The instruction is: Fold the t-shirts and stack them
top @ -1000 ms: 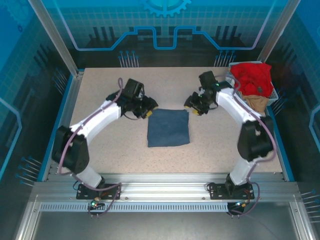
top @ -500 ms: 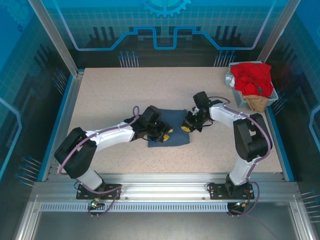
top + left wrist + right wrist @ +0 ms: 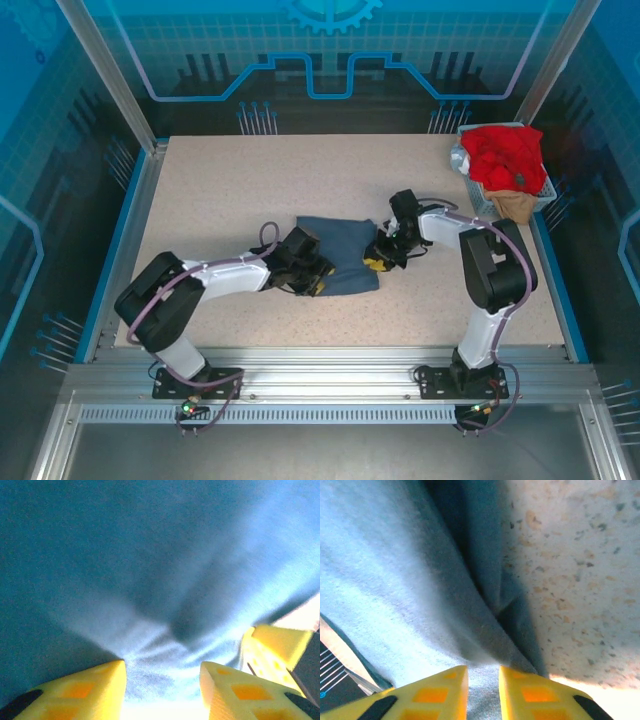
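Both arms have come down onto the blue shirt point(image 3: 345, 245); my right gripper point(image 3: 482, 669) is open at its edge, my left gripper point(image 3: 161, 665) straddles bunched cloth, grip I cannot tell.

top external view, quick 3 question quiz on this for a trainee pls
1. True or false: the red t-shirt sits in the wire basket.
2. Which shirt are the left gripper and right gripper both at? A red t-shirt, B tan t-shirt, C blue t-shirt.
3. Fill in: the wire basket stands at the table's far ____ corner.
Key: 1 true; 2 C; 3 right.
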Available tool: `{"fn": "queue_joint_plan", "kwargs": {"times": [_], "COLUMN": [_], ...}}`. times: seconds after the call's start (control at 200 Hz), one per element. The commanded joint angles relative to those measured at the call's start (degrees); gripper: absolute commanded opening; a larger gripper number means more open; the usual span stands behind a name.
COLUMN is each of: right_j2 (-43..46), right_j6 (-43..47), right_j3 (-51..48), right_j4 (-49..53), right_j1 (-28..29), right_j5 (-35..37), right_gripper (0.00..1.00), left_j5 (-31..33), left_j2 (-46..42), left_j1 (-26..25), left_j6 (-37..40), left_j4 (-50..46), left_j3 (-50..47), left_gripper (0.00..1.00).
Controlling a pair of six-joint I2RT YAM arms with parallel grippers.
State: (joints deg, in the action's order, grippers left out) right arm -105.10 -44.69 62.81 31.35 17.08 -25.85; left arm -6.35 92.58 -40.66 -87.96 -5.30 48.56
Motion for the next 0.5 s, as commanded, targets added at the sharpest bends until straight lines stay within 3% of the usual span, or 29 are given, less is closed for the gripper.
{"fn": "queue_joint_plan", "kwargs": {"times": [0.0,0.13,0.245,0.415,0.495], "right_j2": [5.4,9.1,13.6,20.4,23.1], "right_j6": [2.7,3.7,4.0,5.1,5.6], "right_j3": [2.5,3.1,1.9,0.0,-0.9], "right_j4": [4.5,6.4,7.6,9.5,10.9], "right_j1": [-0.7,-0.7,-0.8,-0.9,-0.9], "right_j5": [1.4,1.3,1.3,0.6,0.8], "right_gripper": [0.34,0.5,0.52,0.54,0.54], "left_j5": [2.8,3.8,10.9,20.0,21.2], "left_j2": [-5.0,-7.2,-4.3,6.2,10.9], "left_j1": [-2.6,-7.4,-13.3,-17.8,-18.3], "left_j6": [0.3,-11.7,-22.9,-30.3,-31.6], "left_j4": [-6.8,0.1,10.0,27.2,34.6], "left_j3": [1.9,-3.7,-5.4,-4.1,-3.4], "left_gripper": [0.46,0.49,0.62,0.64,0.65]}}
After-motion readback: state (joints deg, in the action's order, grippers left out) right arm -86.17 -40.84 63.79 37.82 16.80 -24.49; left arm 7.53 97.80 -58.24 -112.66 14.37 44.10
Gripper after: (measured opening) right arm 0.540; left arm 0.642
